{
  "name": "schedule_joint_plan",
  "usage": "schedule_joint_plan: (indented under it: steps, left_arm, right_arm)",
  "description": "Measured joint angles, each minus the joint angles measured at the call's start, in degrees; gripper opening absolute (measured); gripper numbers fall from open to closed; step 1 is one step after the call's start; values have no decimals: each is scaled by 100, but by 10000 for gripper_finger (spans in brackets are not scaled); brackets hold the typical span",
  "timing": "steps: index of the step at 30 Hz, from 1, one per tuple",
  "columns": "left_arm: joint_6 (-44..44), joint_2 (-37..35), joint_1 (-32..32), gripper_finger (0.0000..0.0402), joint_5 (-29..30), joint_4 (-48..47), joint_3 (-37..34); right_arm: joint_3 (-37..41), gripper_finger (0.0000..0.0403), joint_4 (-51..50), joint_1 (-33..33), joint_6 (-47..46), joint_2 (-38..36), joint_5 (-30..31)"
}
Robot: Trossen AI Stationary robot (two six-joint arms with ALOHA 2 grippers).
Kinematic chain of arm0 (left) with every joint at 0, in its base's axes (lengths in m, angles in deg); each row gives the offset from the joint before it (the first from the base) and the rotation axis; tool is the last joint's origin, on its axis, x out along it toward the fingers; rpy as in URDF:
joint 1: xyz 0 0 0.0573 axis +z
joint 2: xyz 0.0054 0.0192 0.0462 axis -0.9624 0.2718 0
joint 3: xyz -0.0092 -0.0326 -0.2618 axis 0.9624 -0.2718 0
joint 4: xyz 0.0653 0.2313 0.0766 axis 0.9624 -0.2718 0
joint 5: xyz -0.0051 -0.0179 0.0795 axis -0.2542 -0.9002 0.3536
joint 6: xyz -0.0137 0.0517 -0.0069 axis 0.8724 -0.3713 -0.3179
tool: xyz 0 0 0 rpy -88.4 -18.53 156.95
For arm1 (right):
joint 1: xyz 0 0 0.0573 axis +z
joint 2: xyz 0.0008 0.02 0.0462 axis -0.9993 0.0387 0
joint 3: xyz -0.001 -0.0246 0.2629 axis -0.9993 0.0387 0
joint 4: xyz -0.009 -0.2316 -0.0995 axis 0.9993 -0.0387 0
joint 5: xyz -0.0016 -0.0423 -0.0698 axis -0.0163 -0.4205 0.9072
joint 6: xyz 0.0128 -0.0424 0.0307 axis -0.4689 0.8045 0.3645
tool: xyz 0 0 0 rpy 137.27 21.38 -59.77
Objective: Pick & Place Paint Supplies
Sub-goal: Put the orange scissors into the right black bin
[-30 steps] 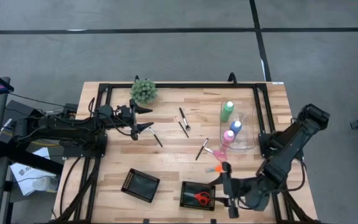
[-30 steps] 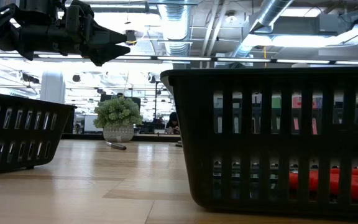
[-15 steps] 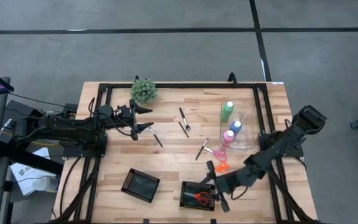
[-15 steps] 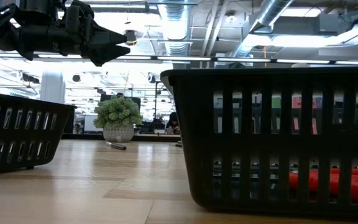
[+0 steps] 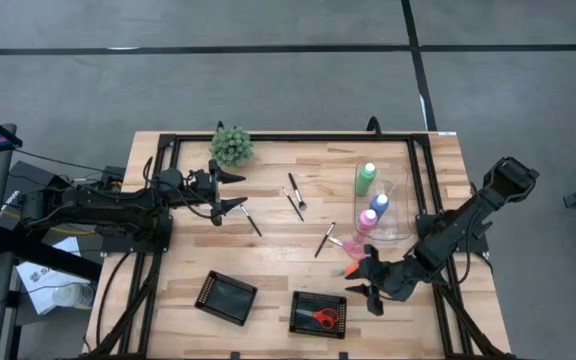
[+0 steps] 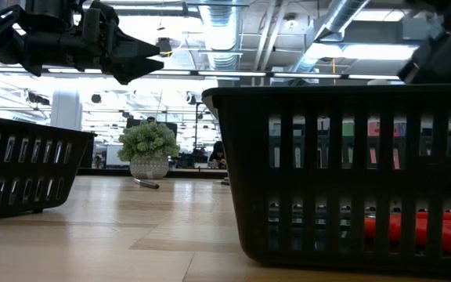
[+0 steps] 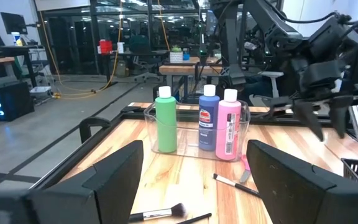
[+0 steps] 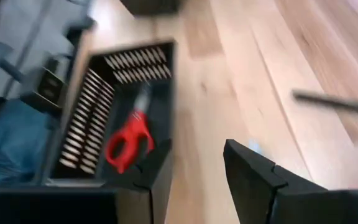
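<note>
Currently I count one item placed: the red-handled scissors (image 5: 324,318) lie inside the black slotted tray (image 5: 304,300) near the front edge of the wooden table (image 5: 278,250). The second black tray (image 5: 208,292), to its left, holds nothing I can see. My right gripper (image 5: 365,283) hangs just behind the loaded tray, beside the orange-handled scissors (image 5: 349,270), fingers partly apart and holding nothing in the wrist view. The pink-handled scissors (image 5: 345,243) lie on the table just behind that, next to the clear container (image 5: 398,210). In that container stand the green bottle (image 5: 366,179), blue bottle (image 5: 379,206) and pink bottle (image 5: 367,221), all white-capped and untouched. Four thin dark-handled brushes (image 5: 294,195) are scattered mid-table. My left gripper (image 5: 230,190) waits near the green plant ball (image 5: 231,145), fingers spread wide and empty. By my judgement most of the job remains: two scissors, three bottles, the brushes.
</note>
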Motion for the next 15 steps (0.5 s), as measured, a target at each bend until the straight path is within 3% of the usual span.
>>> schedule_joint_plan:
  steps: [10,15]
  left_arm:
    - [-2,0,0,280,1,-54,0]
    - [-2,0,0,280,1,-50,0]
  right_arm:
    - [-2,135,-1316,19,-1083,-17,-639]
    - [-6,135,-1527,16,-1090,14,-755]
